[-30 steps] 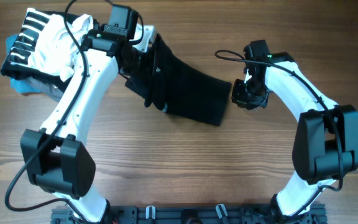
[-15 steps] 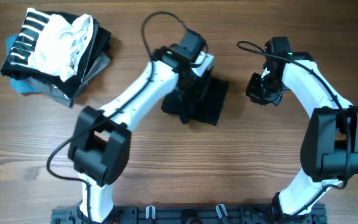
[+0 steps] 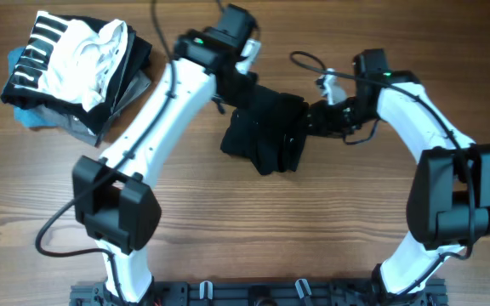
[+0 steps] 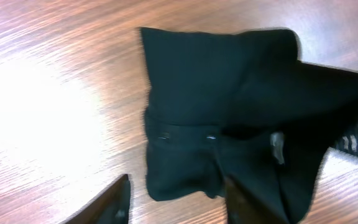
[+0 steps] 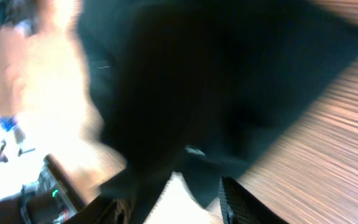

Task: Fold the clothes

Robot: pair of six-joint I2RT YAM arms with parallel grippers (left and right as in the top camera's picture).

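**A:** Toward the far edge of the bench (image 3: 228, 229), seen from overhead, what is different?

**B:** The black garment is no longer a long strip. It lies doubled into a lumpy bundle just right of the middle. The left gripper (image 3: 232, 85) has moved across to its far side, and the right gripper (image 3: 313, 119) has come in to its right edge.

**A:** And the left wrist view?

**B:** The left gripper (image 4: 178, 186) is spread and has let go. The garment rests on the wood, its layers uneven.

**A:** Right wrist?

**B:** It is blurred. The right gripper (image 5: 173, 193) is parted and holds nothing, with the garment just ahead of it.

**A:** What does that mean for the task?

**B:** One fold is in, I judge, but it is untidy. The right side likely needs squaring.
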